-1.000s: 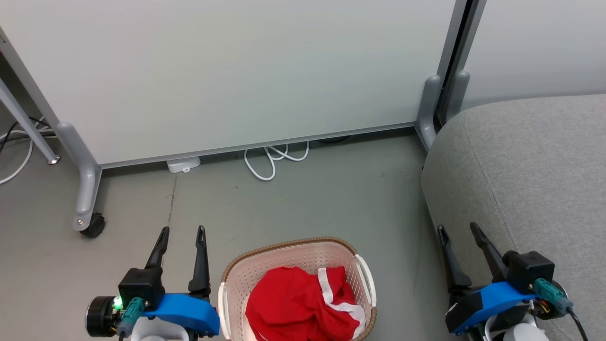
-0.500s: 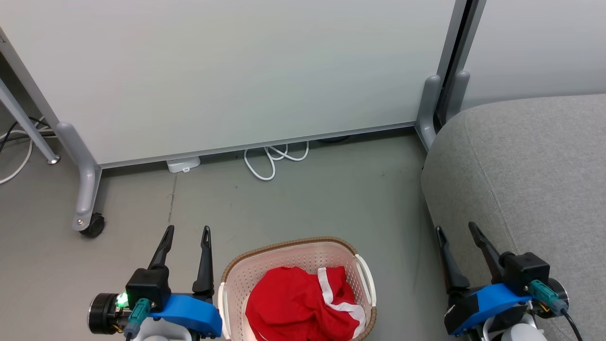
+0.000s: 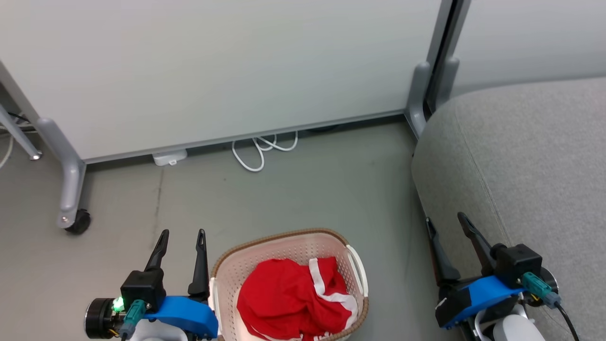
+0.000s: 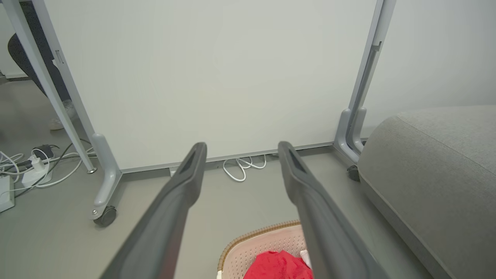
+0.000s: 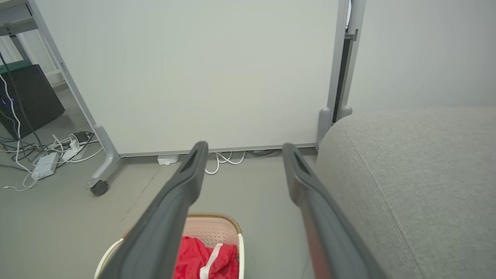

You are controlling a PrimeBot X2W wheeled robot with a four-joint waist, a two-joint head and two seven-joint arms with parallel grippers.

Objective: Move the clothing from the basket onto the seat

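Red clothing [image 3: 293, 296] with white stripes lies bunched in the cream basket [image 3: 279, 236], which stands on the floor at the bottom middle of the head view. The clothing [image 4: 277, 265] and basket [image 4: 252, 236] also show low in the left wrist view, and the clothing [image 5: 205, 257] and basket [image 5: 217, 215] in the right wrist view. The grey seat [image 3: 525, 156] fills the right side. My left gripper [image 3: 182, 234] hangs open just left of the basket, holding nothing. My right gripper [image 3: 445, 218] is open and empty beside the seat's front edge.
A white partition panel [image 3: 213, 71] on grey legs with a caster [image 3: 75, 221] stands behind the basket. A white cable loop [image 3: 258, 151] and a small white box [image 3: 169, 157] lie at its foot. More cables and a power strip [image 5: 44, 164] lie far left.
The whole head picture has shifted left and up a little, so the camera has moved. Both grippers stay open and empty, and the clothing lies unchanged in the basket.
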